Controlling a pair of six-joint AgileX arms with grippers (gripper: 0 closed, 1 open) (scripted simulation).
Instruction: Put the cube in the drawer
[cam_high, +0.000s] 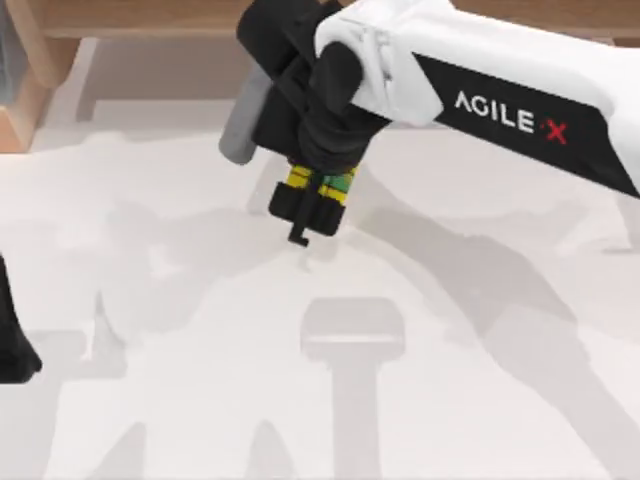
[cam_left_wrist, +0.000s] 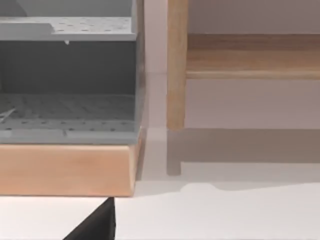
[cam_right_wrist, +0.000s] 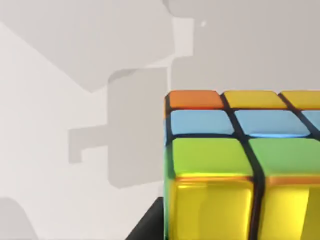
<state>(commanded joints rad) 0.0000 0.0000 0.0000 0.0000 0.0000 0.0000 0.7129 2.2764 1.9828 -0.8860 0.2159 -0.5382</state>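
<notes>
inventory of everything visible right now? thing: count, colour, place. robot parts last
cube: 1, yellow and green squares with dark lines in the top view, also orange and blue in the right wrist view; between the right gripper's fingers, above the table's far middle.
drawer unit: 1, grey perforated trays in a light wood frame; at the table's far left corner.
wooden frame: 1, light wood post and rail; along the far edge.
table: 1, white.
right gripper: 1, black on a white arm; far middle, shut on the cube.
left arm: 1, black; parked at the left edge.
</notes>
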